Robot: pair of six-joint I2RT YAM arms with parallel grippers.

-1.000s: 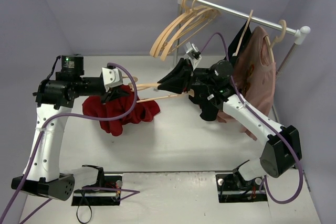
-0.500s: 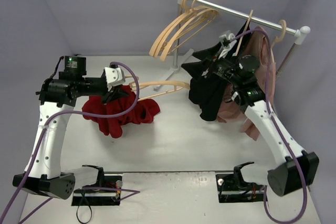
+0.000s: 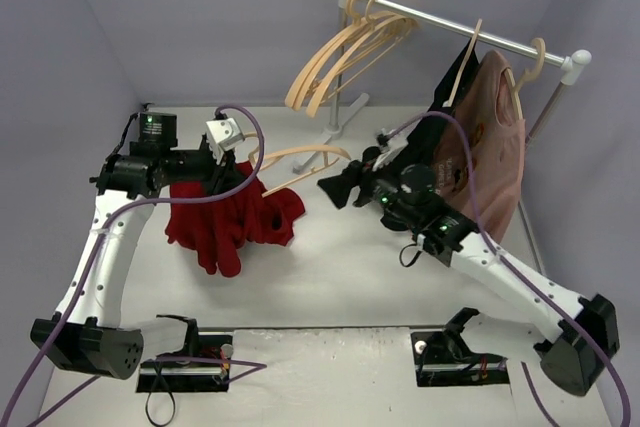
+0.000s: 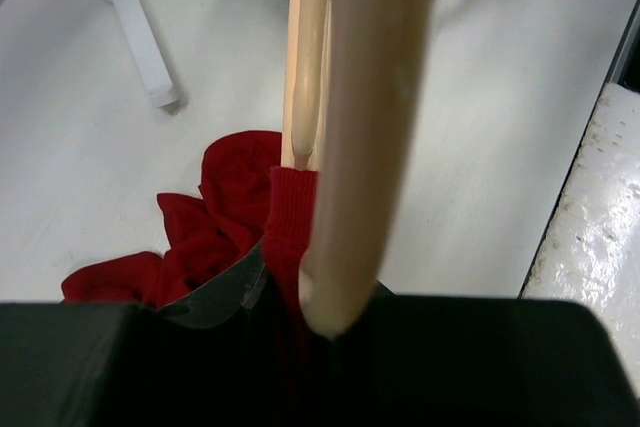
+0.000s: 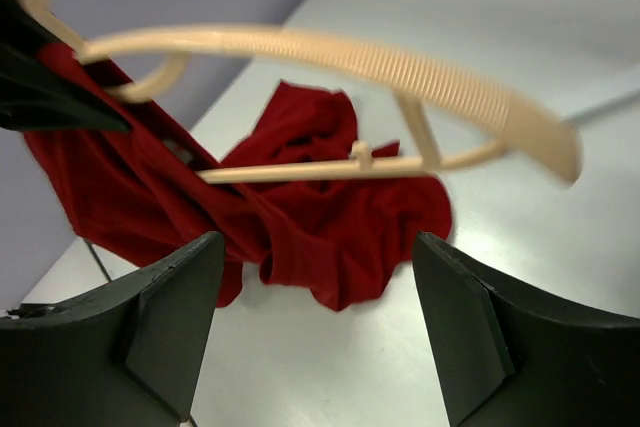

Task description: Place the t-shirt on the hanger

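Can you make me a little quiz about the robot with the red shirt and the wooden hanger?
1. True or false: the right gripper is shut on the hanger.
2. What colour is the t-shirt dangling from the left gripper? A) blue B) dark red C) green
3. Fill in: the spare hangers hang on the ____.
Key: 1 false, its fingers stand open with nothing between them; 2 B; 3 rack.
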